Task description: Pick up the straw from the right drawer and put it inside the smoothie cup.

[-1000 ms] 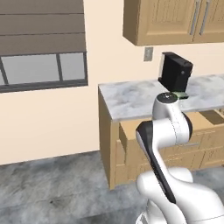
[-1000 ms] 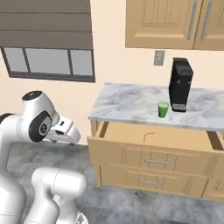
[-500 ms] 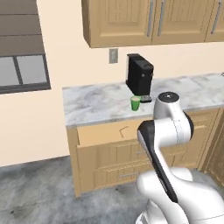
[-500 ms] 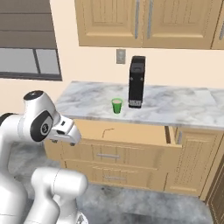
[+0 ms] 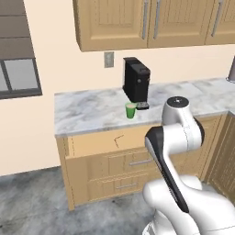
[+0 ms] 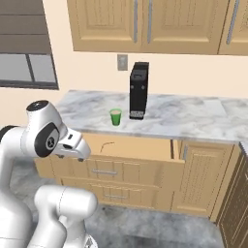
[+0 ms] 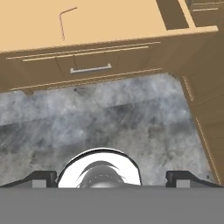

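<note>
The right drawer (image 5: 94, 143) stands pulled out under the marble counter, and the thin dark straw (image 5: 118, 139) with its bent end lies flat on its bottom. The same straw (image 6: 105, 145) lies left of the middle of the drawer (image 6: 143, 148). On the counter above, the green smoothie cup (image 5: 131, 110) stands upright just left of the black coffee machine (image 5: 136, 85). My gripper (image 7: 111, 178) is open and empty, held low over the floor in front of the cabinets, well short of the drawer (image 7: 113, 22) and straw (image 7: 65, 19).
Below the open drawer are shut drawer fronts with metal handles (image 7: 90, 68). A cabinet (image 6: 201, 174) stands to the right of the drawers and a darker wooden unit (image 5: 225, 151) juts out at the far right. Wall cabinets (image 6: 145, 24) hang above the counter. Grey floor (image 7: 109, 118) lies below my hand.
The whole picture has slid left in both base views, so the base has driven to the right along the counter. The arm holds the same folded pose and the gripper stays open.
</note>
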